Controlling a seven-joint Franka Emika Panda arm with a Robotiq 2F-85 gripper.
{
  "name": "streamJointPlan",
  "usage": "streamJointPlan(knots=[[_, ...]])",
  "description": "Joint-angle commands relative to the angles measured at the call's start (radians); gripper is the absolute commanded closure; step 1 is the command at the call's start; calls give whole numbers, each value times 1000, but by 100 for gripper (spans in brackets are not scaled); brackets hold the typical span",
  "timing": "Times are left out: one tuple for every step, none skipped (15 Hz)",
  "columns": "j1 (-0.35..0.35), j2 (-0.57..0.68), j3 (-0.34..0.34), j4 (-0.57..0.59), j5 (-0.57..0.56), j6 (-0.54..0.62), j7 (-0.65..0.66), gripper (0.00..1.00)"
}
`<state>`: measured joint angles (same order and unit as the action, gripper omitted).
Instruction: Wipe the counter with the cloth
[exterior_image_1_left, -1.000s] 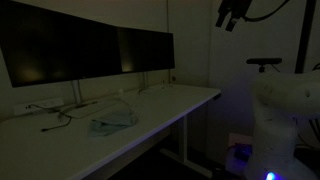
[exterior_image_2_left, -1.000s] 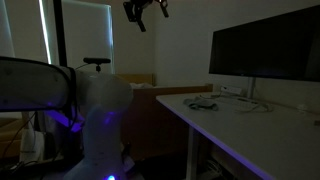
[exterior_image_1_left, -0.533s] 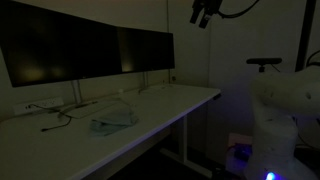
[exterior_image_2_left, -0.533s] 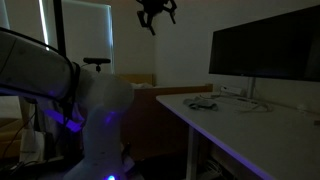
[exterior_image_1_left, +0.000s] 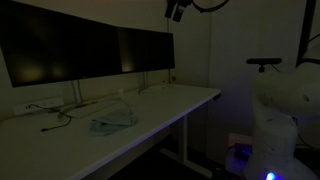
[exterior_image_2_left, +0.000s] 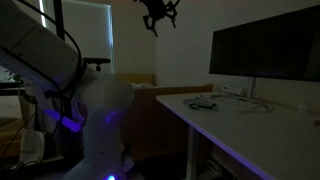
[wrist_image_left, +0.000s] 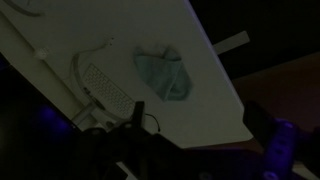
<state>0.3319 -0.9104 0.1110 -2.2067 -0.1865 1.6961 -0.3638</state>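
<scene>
The room is dark. A crumpled pale blue-green cloth (exterior_image_1_left: 113, 122) lies on the white counter (exterior_image_1_left: 165, 105) in front of the monitors. It also shows in the wrist view (wrist_image_left: 165, 75), seen from far above. My gripper (exterior_image_1_left: 178, 10) hangs high in the air, well above and to the side of the counter, far from the cloth. In an exterior view (exterior_image_2_left: 158, 15) its fingers look spread apart and empty. In the wrist view the jaws are too dark to make out.
Two wide dark monitors (exterior_image_1_left: 85, 50) stand along the back of the counter, with cables (exterior_image_1_left: 50, 110) in front of them. A keyboard (wrist_image_left: 110, 90) lies near the cloth. The robot's pale base (exterior_image_1_left: 280, 110) stands off the counter's end.
The gripper has travelled sideways high up, from over the robot base toward the counter. The cloth has not moved.
</scene>
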Motion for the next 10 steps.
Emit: streamJointPlan(knots=[[-2,127,29,63,39,7,10,0],[-19,164,49,75,36,-12,37,0],[-38,197,67,80,25,-16,71,0],[-55,231,87,85,15,-22,118,0],[-63,259,98,92,13,-28,150,0],[-83,296,115,98,13,-37,208,0],[-95,326,125,110,20,-50,254,0],[-109,352,128,116,32,-40,307,0],[-117,376,129,128,47,-45,351,0],[-121,398,122,139,69,-46,386,0]])
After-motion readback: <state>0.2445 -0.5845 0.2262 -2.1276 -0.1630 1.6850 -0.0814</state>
